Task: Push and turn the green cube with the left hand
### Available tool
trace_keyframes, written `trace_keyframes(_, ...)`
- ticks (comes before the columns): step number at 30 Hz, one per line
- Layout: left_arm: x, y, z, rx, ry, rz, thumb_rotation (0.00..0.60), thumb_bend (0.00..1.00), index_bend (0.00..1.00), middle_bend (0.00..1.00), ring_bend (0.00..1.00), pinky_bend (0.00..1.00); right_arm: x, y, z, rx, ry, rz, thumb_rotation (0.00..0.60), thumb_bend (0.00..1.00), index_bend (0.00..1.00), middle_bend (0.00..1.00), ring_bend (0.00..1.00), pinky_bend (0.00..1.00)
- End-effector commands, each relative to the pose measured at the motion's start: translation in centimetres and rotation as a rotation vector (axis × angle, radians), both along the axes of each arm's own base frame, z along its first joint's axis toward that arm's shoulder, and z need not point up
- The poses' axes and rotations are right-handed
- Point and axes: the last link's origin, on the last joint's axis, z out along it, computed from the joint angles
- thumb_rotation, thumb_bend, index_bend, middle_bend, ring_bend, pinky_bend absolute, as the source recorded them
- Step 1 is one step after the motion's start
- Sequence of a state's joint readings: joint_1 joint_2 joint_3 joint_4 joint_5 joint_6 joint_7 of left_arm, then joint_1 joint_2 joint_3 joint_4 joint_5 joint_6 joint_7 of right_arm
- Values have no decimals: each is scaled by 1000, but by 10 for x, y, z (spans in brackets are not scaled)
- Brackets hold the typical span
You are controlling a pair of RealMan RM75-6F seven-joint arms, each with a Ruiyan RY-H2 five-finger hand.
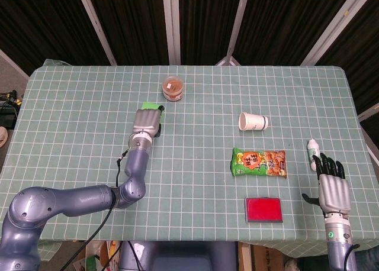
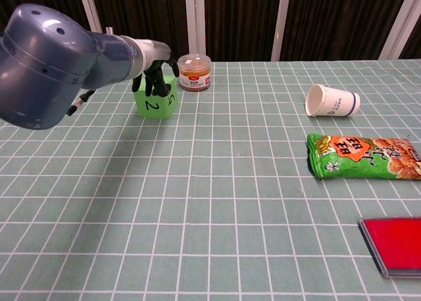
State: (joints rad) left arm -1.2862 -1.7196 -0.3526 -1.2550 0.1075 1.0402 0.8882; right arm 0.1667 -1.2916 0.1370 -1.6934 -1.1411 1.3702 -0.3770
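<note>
The green cube (image 2: 155, 102) stands on the table just left of the jar, its face marked 2 towards the chest camera and a 5 on its right side. My left hand (image 2: 156, 77) lies over the cube's top with its dark fingers bent down onto it, touching but not gripping. From the head camera the left hand (image 1: 147, 122) covers most of the cube (image 1: 152, 106), leaving only a green sliver. My right hand (image 1: 331, 186) hovers with fingers apart at the table's near right edge, holding nothing.
An orange-filled jar (image 2: 195, 72) stands right beside the cube. A paper cup (image 2: 332, 100) lies on its side, with a green snack bag (image 2: 362, 156) and a red box (image 2: 395, 246) nearer. A small white bottle (image 1: 312, 153) lies by the right hand.
</note>
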Motion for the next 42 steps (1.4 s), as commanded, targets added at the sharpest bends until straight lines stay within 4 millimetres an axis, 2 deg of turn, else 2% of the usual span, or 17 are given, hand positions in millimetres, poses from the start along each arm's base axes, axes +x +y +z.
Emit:
trace_keyframes(1, 32, -11, 5, -15, -81, -69, 600, 722, 202, 695, 543, 686, 1, 1, -1, 4, 2, 2, 600, 45, 80, 0, 0, 0)
trace_keyframes(2, 47, -19, 10, -24, -127, -120, 600, 717, 205, 679, 537, 686, 1, 1, -1, 6, -1, 6, 600, 45, 80, 0, 0, 0)
trace_keyframes(5, 65, -41, 30, -17, -202, -206, 600, 687, 210, 589, 489, 678, 1, 1, 0, 7, -3, 8, 600, 45, 80, 0, 0, 0)
trace_keyframes(7, 68, -54, 48, 8, -251, -237, 600, 607, 208, 507, 428, 649, 0, 1, 1, 1, -7, 5, 600, 45, 81, 0, 0, 0)
trace_keyframes(10, 54, -82, 82, 61, -300, -282, 600, 446, 179, 380, 320, 560, -1, 1, 3, -4, -16, 2, 600, 45, 81, 0, 0, 0)
trace_keyframes(13, 14, -113, 118, 120, -296, -284, 600, 391, 157, 298, 206, 400, 0, 2, 5, -7, -28, 8, 600, 45, 80, 0, 0, 0)
trace_keyframes(16, -43, -141, 151, 199, -260, -234, 600, 381, 155, 215, 98, 253, 1, 3, 7, -10, -33, 12, 600, 44, 80, 0, 0, 0)
trace_keyframes(18, -88, -157, 171, 263, -212, -184, 600, 379, 154, 188, 65, 212, 3, 5, 8, -11, -36, 17, 600, 44, 80, 0, 0, 0)
trace_keyframes(21, -153, -181, 190, 335, -179, -84, 600, 379, 155, 170, 56, 194, 5, 5, 8, -13, -37, 37, 600, 45, 80, 0, 0, 0)
trace_keyframes(23, -183, -194, 195, 356, -188, -37, 600, 379, 155, 163, 56, 183, 6, 5, 9, -13, -38, 56, 600, 44, 80, 0, 0, 0)
trace_keyframes(24, -206, -204, 197, 368, -190, 0, 600, 379, 154, 160, 53, 179, 7, 4, 10, -16, -41, 73, 600, 44, 80, 0, 0, 0)
trace_keyframes(27, -242, -221, 195, 381, -193, 37, 600, 379, 150, 138, 24, 148, 9, 2, 14, -30, -49, 128, 600, 44, 81, 0, 0, 0)
trace_keyframes(30, -261, -231, 187, 387, -180, 45, 600, 380, 144, 107, 5, 116, 10, 1, 15, -40, -58, 179, 600, 45, 80, 0, 0, 0)
trace_keyframes(34, -261, -230, 184, 401, -161, -11, 600, 379, 138, 95, 0, 109, 13, 1, 15, -41, -58, 247, 600, 45, 80, 0, 0, 0)
trace_keyframes(42, -256, -242, 182, 450, -168, -76, 600, 378, 138, 96, 0, 110, 18, 6, 15, -75, -76, 312, 600, 45, 80, 0, 0, 0)
